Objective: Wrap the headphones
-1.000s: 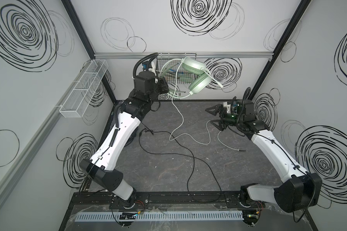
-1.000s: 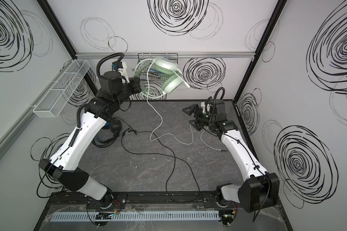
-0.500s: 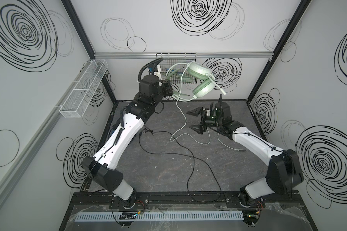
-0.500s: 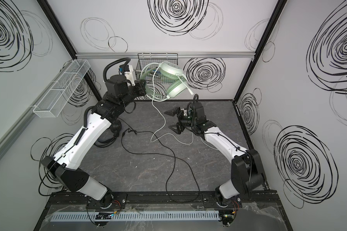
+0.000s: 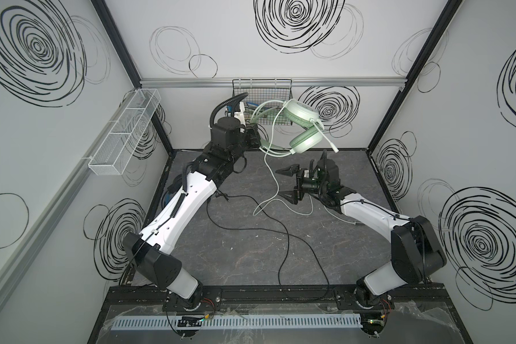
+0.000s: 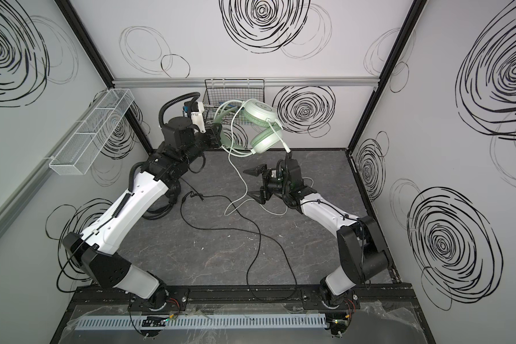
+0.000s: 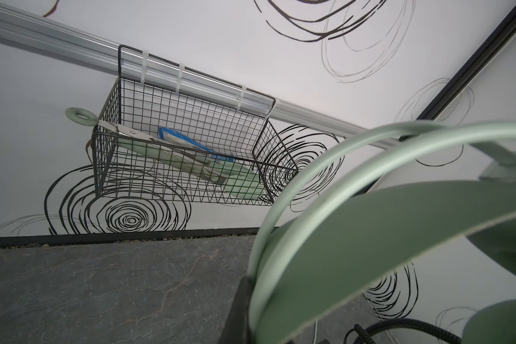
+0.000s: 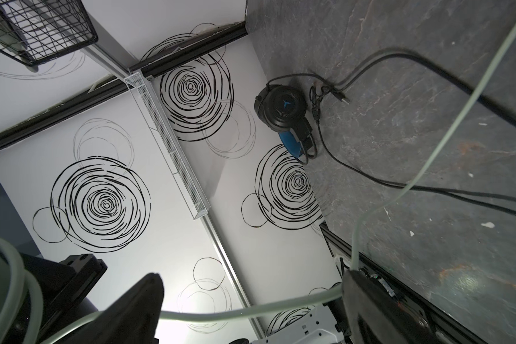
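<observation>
In both top views the left gripper (image 5: pixel 256 140) is pressed together on the mint headset (image 5: pixel 303 131), holding it in the air near the back wall with the cups (image 5: pixel 304 143) hanging and the mic (image 5: pixel 328 142) sticking out. Its white cord (image 5: pixel 276 181) drops to the desk (image 5: pixel 251 262), passing between the spread jaws of the right gripper (image 5: pixel 285 184). The black headset (image 6: pixel 158 208) lies on the desk by the left wall, mostly behind the left arm, and its black cord (image 5: pixel 251 228) trails loose across the desk.

The left wrist view shows the headband (image 7: pixel 385 238) close up: a thin tube arc over a broad flat band. It looks stiff and light, so it should make a sound handle.

In the right wrist view the white cord crosses the gap between the two fingers (image 8: pixel 137 306). It seems to brush one of them, though blur leaves that unsure.

The cord is thin, limp and smooth, so it will likely sag and slide through a loose pinch. The best hold is probably square across the cord, close under the cup, to keep the first turn short. The cups will swing, and the mic looks fragile — best kept clear of both.
</observation>
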You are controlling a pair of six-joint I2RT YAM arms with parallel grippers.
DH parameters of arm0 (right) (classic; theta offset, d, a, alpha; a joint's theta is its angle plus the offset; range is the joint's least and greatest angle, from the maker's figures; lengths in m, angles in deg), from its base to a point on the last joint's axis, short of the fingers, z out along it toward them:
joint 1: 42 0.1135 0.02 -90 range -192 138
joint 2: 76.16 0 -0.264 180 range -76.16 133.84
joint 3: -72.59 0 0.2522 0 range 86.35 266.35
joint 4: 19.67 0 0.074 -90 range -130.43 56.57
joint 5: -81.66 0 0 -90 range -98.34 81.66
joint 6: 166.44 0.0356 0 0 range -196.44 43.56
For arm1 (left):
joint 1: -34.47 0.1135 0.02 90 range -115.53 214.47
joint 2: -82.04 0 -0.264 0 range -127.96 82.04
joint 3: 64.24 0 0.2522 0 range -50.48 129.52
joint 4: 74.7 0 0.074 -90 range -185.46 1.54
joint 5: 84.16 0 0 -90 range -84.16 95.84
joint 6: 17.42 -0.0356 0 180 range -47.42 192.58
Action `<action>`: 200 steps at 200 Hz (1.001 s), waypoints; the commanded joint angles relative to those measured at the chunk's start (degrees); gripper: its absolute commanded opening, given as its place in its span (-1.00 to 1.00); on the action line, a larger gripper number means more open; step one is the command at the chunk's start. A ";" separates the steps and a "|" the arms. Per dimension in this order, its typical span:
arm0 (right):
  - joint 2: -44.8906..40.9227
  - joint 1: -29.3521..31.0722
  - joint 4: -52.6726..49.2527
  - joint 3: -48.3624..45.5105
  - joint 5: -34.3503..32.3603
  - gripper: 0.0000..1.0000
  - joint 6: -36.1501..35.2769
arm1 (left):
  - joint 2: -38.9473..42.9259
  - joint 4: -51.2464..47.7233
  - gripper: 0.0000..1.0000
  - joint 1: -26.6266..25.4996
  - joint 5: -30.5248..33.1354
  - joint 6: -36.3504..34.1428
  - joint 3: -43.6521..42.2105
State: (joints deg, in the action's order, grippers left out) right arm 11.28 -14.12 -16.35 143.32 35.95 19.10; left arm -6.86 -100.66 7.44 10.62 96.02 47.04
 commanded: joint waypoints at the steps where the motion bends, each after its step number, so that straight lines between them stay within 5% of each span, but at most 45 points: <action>1: -4.21 0.26 -2.33 -0.54 -0.08 0.95 0.47 | 3.61 11.22 -1.00 -0.38 0.07 -1.52 -1.58; 59: -4.96 0.57 -9.51 0.81 -1.13 0.95 -2.83 | 5.14 13.33 -1.00 -1.49 0.87 -2.80 -4.33; 162: 1.53 2.86 -3.84 2.80 -1.80 1.00 -0.97 | 7.26 13.79 -1.00 -3.04 -0.34 -1.40 -6.58; 200: 3.35 2.11 -1.82 1.85 -2.49 0.50 -2.04 | 8.68 13.61 -1.00 -2.97 -1.64 -0.01 -8.03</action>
State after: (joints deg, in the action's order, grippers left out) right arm 12.77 -11.58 -21.20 145.29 34.31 17.22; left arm -1.68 -94.78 4.56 10.55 92.64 39.04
